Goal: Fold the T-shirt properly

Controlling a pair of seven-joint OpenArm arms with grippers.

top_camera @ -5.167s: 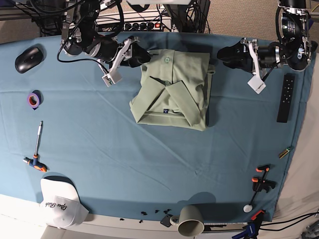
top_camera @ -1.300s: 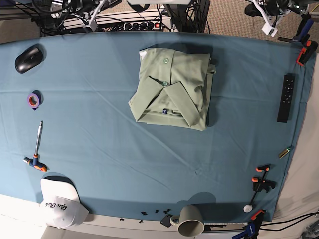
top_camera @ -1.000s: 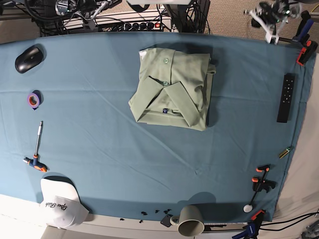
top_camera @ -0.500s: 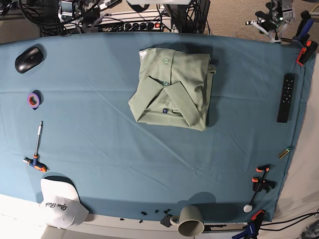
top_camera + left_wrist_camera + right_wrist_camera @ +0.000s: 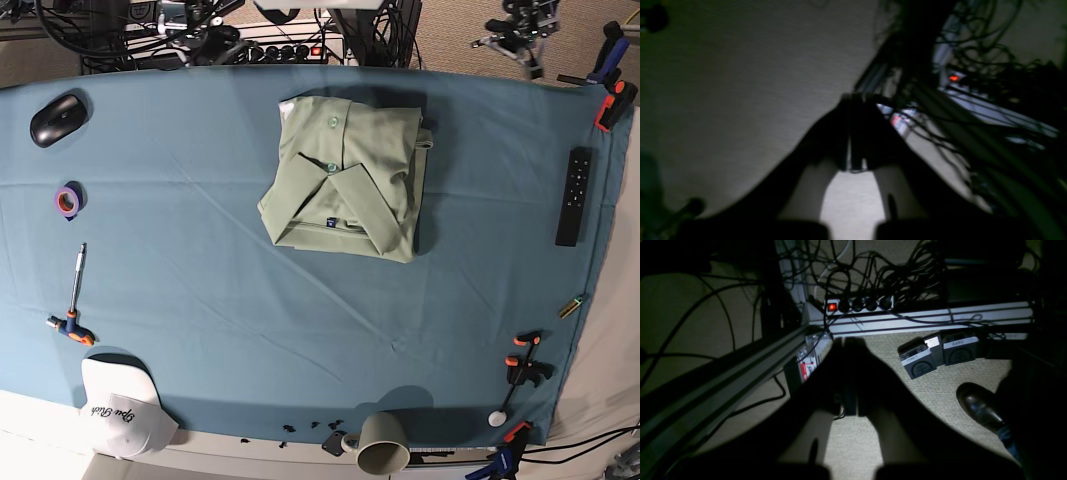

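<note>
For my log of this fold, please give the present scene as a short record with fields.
shirt: folded into a compact rectangle, collar up, on the blue cloth
left gripper: shut, empty, off the table
right gripper: shut, empty, off the table
contact with shirt: none
near edge: white cap, mug
right side: remote
left side: mouse, tape roll
</note>
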